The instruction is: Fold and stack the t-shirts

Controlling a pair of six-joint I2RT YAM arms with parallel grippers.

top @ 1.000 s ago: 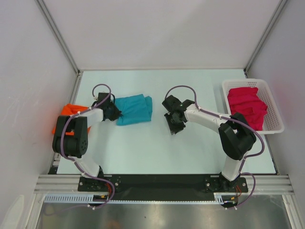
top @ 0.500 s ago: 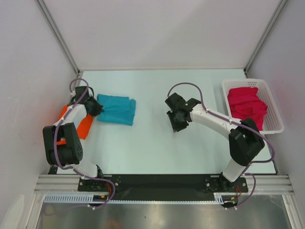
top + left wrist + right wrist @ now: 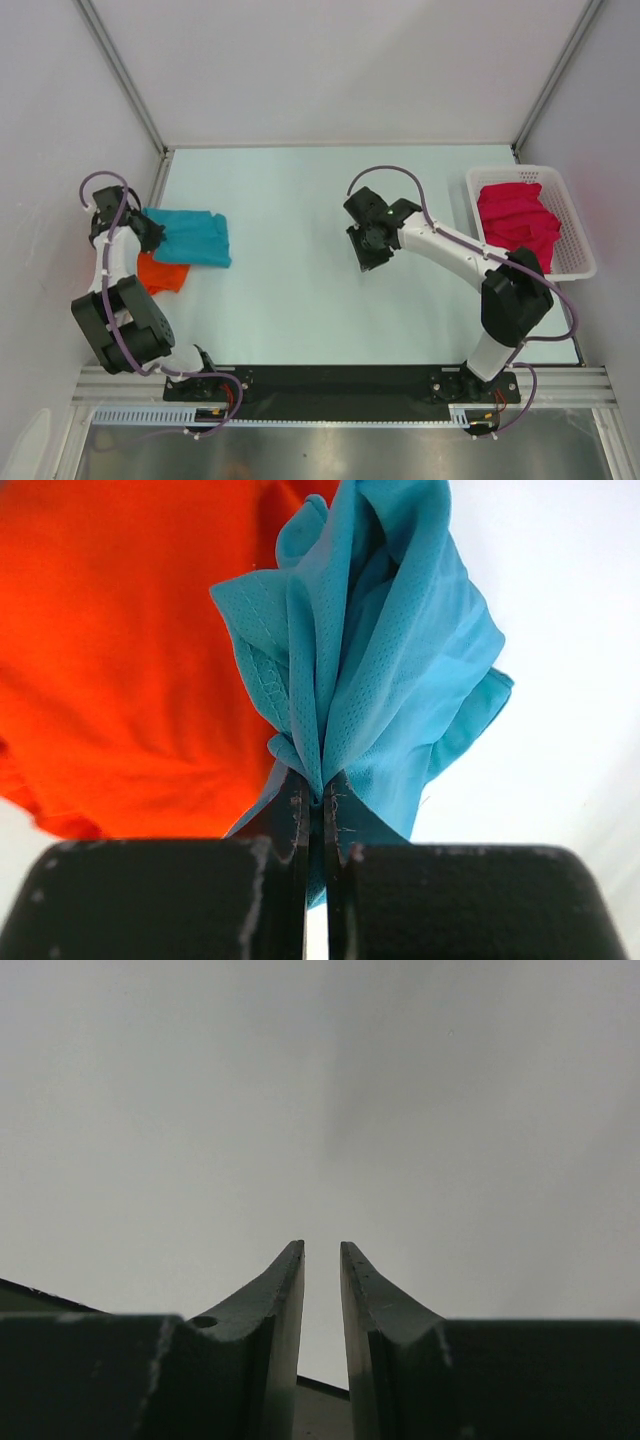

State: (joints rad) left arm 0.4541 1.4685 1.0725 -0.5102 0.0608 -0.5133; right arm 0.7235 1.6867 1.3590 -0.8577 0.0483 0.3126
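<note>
Teal, orange and magenta: three t-shirts in all, one of each colour, with two arms and one basket on the pale table (image 3: 320, 300). The teal t-shirt (image 3: 190, 237) is at the far left of the table as a roughly folded block, and from above its near edge overlaps the top of the orange t-shirt (image 3: 163, 271), which lies flat just in front of it by the table's left edge. The left gripper (image 3: 150, 232) is at the teal t-shirt's left end, and the wrist view shows its two fingers pressed together on a gathered bunch of that cloth (image 3: 315, 790), the folds fanning out beyond the tips with the orange cloth behind them. The magenta t-shirt (image 3: 518, 224) sits crumpled inside the white slotted basket (image 3: 578, 262) at the right edge, well apart from the other two. The right gripper (image 3: 368, 255) hangs over bare table near the middle, between the teal t-shirt and the basket; its own camera shows the two fingers standing a narrow slit apart (image 3: 322, 1250) with nothing between them
</note>
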